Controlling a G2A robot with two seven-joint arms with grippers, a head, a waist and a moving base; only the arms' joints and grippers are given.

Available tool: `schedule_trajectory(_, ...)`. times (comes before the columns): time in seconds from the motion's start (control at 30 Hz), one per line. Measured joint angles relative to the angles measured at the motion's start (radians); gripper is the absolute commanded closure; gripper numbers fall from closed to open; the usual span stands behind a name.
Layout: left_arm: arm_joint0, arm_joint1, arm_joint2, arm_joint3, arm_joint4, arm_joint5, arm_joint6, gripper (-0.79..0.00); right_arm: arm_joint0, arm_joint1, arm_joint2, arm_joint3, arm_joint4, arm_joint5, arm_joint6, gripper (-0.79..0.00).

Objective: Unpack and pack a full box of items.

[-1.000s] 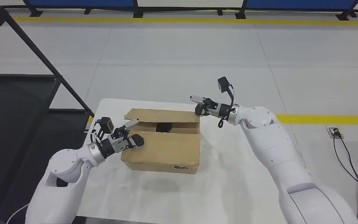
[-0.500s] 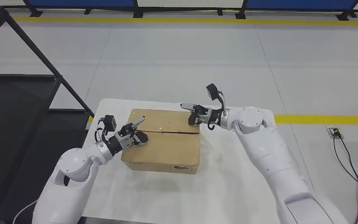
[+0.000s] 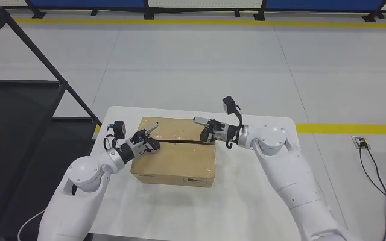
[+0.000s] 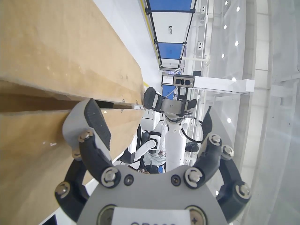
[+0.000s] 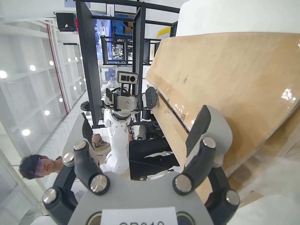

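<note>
Bench point(image 3: 253, 199): white top with rounded corners, and the robot's two arms come in over it from either side.

Box point(image 3: 175, 159): brown cardboard, standing on the bench in its far half, left of centre and close to the bench's left edge. The long sides run left to right. The top is closed. The far flap point(image 3: 175, 128) and near flap point(image 3: 178, 158) are both folded down flat, with a narrow dark seam point(image 3: 181, 141) between them running the length of the lid. The contents are hidden.

Right gripper point(image 3: 202, 129): over the right end of the lid, at the seam. In the right wrist view the fingers point(image 5: 204, 129) are spread wide with nothing between them. One finger lies against the box top by the seam, and the other stands off in the air on the far side. I cannot tell how hard it presses.

Left gripper point(image 3: 151, 136): over the left end of the lid, also at the seam and directly across from the right gripper. In the left wrist view the fingers point(image 4: 93, 120) are likewise released and hold nothing. One pad sits on the box top just at the slot between the flaps, and the other is clear of the cardboard.
</note>
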State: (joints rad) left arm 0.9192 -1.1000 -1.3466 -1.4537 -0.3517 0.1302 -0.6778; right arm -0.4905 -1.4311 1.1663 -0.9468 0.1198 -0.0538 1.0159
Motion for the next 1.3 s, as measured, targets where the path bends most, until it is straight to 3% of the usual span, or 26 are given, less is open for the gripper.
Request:
schedule_trajectory(0.4, 0.002, -0.008, -0.007, 0.000, -0.040, -0.063, 0.075, -0.785, -0.059, 0.011, -0.009, -0.039, 0.008, 0.033, -0.004, -0.785)
schedule_trajectory(1.07, 0.026, -0.036, 0.037, 0.070, -0.065, -0.144, 0.262, -0.785, -0.079, 0.025, -0.002, -0.014, 0.049, -0.040, -0.009, -0.785)
schedule_trajectory(1.3, 0.026, -0.042, 0.038, 0.080, -0.067, -0.132, 0.296, -0.785, -0.077, 0.031, 0.002, -0.017, 0.056, -0.052, 0.009, -0.785)
